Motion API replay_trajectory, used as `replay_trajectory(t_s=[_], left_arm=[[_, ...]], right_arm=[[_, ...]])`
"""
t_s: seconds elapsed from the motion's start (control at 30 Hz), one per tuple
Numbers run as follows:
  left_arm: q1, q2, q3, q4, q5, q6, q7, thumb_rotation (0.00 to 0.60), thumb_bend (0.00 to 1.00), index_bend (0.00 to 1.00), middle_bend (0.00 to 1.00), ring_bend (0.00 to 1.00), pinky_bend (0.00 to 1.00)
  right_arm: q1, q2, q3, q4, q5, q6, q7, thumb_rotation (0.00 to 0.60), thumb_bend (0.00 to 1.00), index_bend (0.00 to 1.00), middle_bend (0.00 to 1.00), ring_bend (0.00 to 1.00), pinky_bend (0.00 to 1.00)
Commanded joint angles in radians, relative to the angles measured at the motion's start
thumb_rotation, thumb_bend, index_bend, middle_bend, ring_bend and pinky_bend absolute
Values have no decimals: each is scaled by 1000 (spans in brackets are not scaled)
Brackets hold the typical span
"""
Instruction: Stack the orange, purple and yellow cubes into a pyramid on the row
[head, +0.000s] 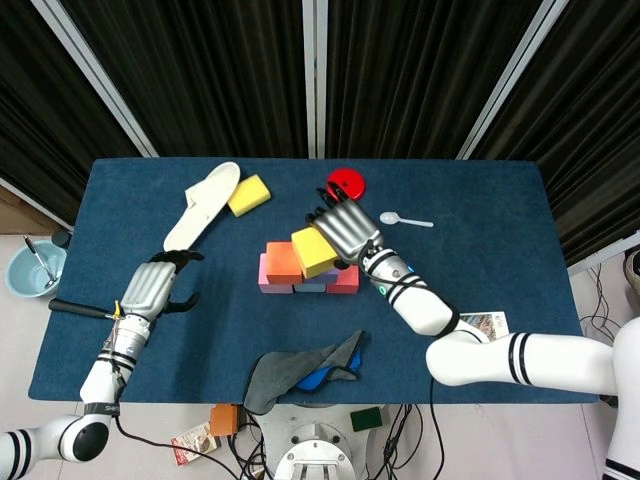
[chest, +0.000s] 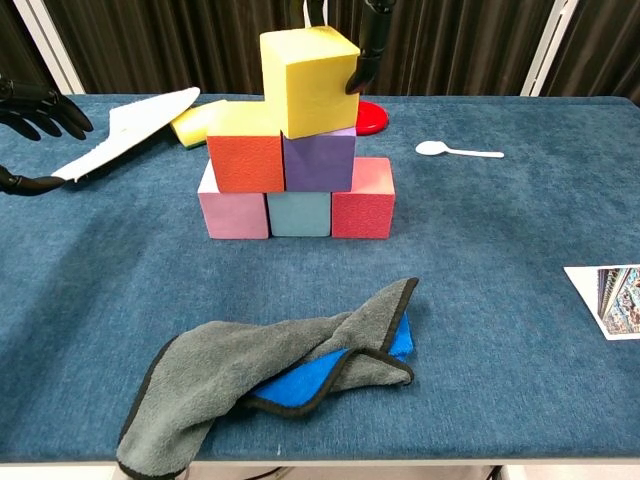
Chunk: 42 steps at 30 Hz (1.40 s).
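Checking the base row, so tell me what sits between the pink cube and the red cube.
A teal cube sits between the pink cube and the red cube, touching both; the chest view shows it best.

top cube (chest: 305, 80) on two cubes (chest: 283, 160), those on a three-cube row (chest: 297, 211), cloth (chest: 270, 372) in front, spoon (chest: 458, 151) right

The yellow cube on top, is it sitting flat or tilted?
Flat: the yellow cube sits on the purple cube and orange cube, held by the right hand.

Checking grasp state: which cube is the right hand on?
The yellow cube, topmost on the stack. The right hand holds it; the orange cube and purple cube sit untouched beneath.
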Motion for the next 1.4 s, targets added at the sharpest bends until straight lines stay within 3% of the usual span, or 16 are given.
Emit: replay_trajectory(t_s=[0.03,0.27,0.6,1.4], left_arm=[[1,1,1,-1,1,1,-1,600,277,255,236,218,208],[2,-1,1,-2,7,6,-3,600,277,255,236,218,208],[4,-8,3,-2,16,12,-4,600,277,255,236,217,208],[13,-11,9,24,31,6,-40,600,277,255,235,216,207]], right_arm=[[-10,2,4,-14,-16,34,16,600,88,474,433,130,0],[0,13,39,-103,89,152,-9,600,89,499,472,184,0],[110,-101,64,-146,336,340,-195,600,89,500,466,192,0],[163,-206,117,-93,449,445,-309,600,88,465,440,192,0]])
